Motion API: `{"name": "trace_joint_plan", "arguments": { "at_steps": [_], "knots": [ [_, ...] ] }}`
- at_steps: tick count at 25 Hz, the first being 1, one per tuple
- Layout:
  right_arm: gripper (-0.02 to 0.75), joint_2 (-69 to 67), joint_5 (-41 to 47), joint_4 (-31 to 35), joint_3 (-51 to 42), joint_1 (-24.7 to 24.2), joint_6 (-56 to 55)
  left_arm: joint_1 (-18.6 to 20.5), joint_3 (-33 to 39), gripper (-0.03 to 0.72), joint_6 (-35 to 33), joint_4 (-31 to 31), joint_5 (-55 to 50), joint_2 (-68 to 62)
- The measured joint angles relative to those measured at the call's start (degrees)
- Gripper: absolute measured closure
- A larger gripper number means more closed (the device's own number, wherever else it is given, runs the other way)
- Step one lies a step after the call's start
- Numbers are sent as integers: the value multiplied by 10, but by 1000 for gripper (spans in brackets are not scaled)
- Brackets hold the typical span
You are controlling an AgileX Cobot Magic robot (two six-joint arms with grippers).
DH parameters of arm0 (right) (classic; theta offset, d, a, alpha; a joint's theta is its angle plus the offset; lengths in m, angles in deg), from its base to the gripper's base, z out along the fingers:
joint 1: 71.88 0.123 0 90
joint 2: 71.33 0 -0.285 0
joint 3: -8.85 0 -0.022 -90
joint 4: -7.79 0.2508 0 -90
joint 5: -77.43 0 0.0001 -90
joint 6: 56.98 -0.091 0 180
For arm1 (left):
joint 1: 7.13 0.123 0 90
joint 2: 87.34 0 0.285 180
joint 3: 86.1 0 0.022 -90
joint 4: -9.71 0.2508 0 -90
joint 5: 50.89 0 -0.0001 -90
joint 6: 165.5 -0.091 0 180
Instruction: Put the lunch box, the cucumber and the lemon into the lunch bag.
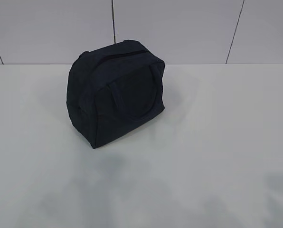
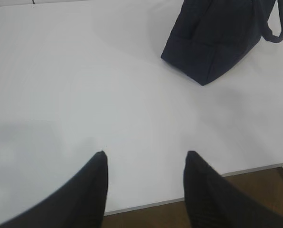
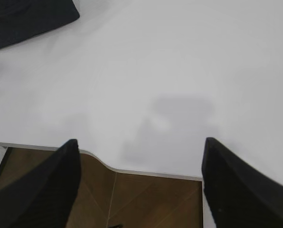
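The dark navy lunch bag (image 1: pixel 117 92) stands on the white table toward the back, its top zipper shut and a loop handle lying against its side. The left wrist view catches the lunch bag (image 2: pixel 217 38) at the top right; the right wrist view shows only a corner of the lunch bag (image 3: pixel 27 16) at the top left. My left gripper (image 2: pixel 145 154) hangs open over the table's front edge, far from the bag, with nothing between its fingers. My right gripper (image 3: pixel 140 142) is open wider, also empty. The lunch box, the cucumber and the lemon are out of view. Neither arm shows in the exterior view.
The white table (image 1: pixel 217 142) stretches around the bag, with a grey tiled wall (image 1: pixel 179 28) behind it. Brown floor (image 3: pixel 146 199) lies below the table's front edge, which has a curved notch (image 3: pixel 101 161).
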Motion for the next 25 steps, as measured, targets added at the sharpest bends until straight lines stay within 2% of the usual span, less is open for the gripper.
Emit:
{"name": "trace_joint_plan", "arguments": {
  "at_steps": [25],
  "knots": [
    [148, 0, 0, 0, 0, 0, -1, 0, 0, 317, 0, -1, 0, 0]
  ]
}}
